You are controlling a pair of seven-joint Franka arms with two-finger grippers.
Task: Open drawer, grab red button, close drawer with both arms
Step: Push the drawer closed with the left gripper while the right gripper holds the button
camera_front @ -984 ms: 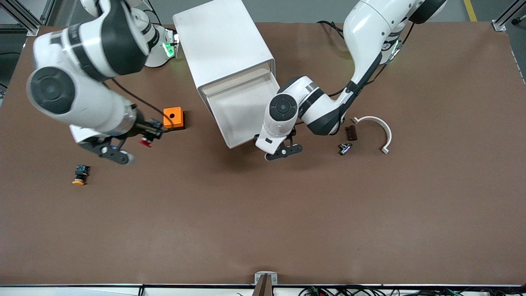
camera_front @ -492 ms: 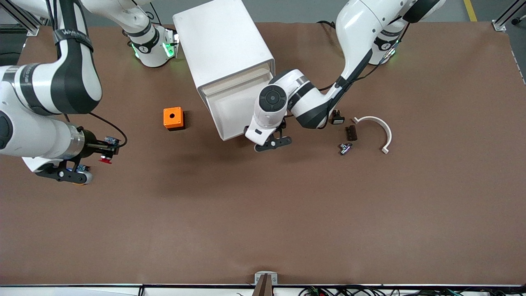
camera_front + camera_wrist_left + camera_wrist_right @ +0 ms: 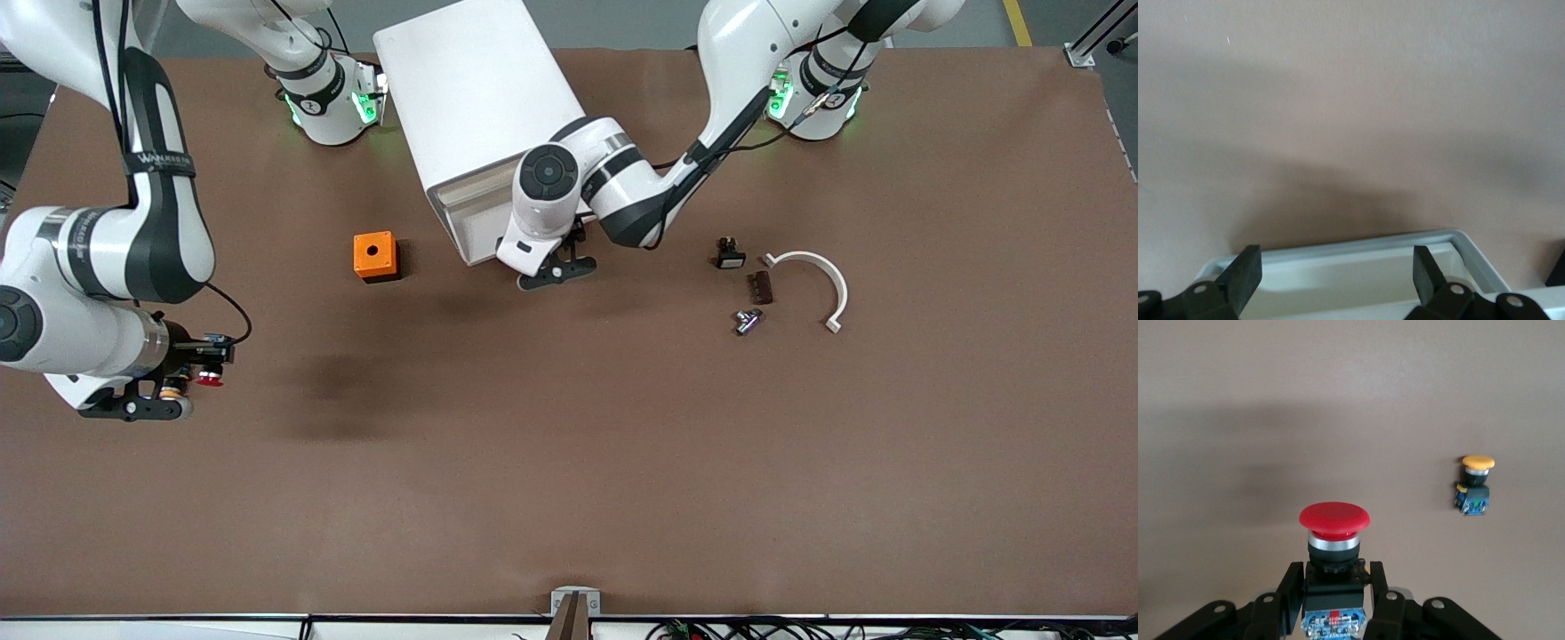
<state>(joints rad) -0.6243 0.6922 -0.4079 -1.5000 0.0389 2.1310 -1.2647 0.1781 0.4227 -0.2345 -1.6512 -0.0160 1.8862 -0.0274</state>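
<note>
My right gripper (image 3: 206, 360) is shut on the dark body of the red-capped button (image 3: 210, 380) and holds it above the table at the right arm's end. In the right wrist view the button (image 3: 1335, 520) stands upright between the gripper (image 3: 1335, 587) fingers. My left gripper (image 3: 549, 265) is open at the front of the drawer (image 3: 467, 227), which sticks only a little out of the white cabinet (image 3: 480, 98). In the left wrist view the drawer's white rim (image 3: 1358, 243) lies between the spread fingers of the gripper (image 3: 1336, 270).
An orange-yellow-capped button (image 3: 1475, 483) lies on the table beside the right gripper. An orange cube with a hole (image 3: 374, 256) sits beside the cabinet. A black part (image 3: 730, 256), a brown part (image 3: 759, 286), a metal part (image 3: 747, 320) and a white curved piece (image 3: 837, 276) lie toward the left arm's end.
The left gripper has pushed the drawer most of the way into the cabinet. The right gripper has carried the red button away from the orange cube toward the right arm's end.
</note>
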